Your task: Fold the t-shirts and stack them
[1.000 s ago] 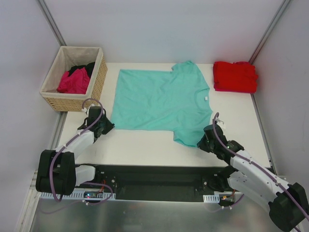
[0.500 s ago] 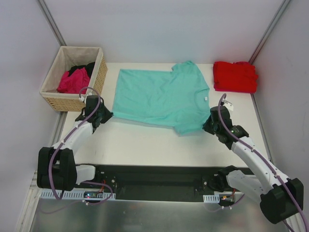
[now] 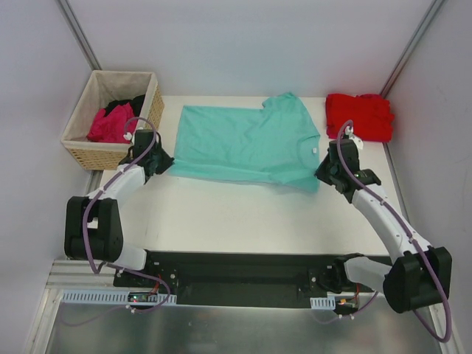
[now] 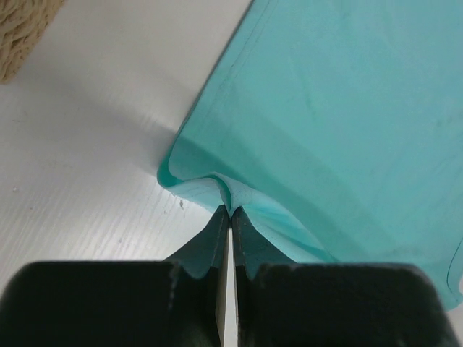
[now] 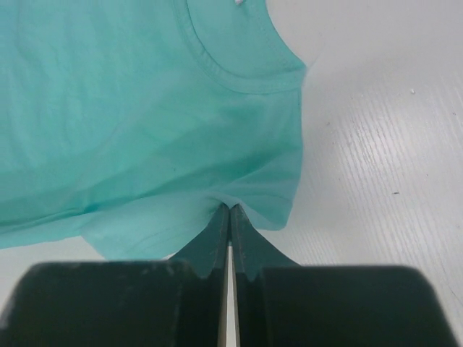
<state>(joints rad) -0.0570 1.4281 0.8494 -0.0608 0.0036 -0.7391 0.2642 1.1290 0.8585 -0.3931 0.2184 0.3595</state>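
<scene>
The left gripper (image 4: 230, 210) is clenched on the near left corner of the teal t-shirt (image 3: 243, 147), with a small pinch of hem bunched between its closed fingertips; just ahead of the grip the edge curls up off the white tabletop (image 3: 236, 217), and beyond it, ahead and to the right, the cloth lies flat. The right gripper (image 5: 229, 207) is likewise clamped on the same shirt, on a fold of cloth at its near right edge; the ribbed collar curves ahead of this gripper, slightly to its right, and the small white neck label (image 3: 315, 150) sits farther ahead (only a sliver of it shows in the wrist view); bare tabletop lies to the gripper's right. The shirt stretches between the two grippers, its near edge running almost straight from one to the other. A folded red t-shirt (image 3: 359, 116) lies beyond the right gripper, apart from the teal one. Beyond the left gripper and to its left stands a woven basket (image 3: 98, 156), close by; a magenta t-shirt (image 3: 110, 125) and a black one (image 3: 127, 105) lie crumpled inside it.
</scene>
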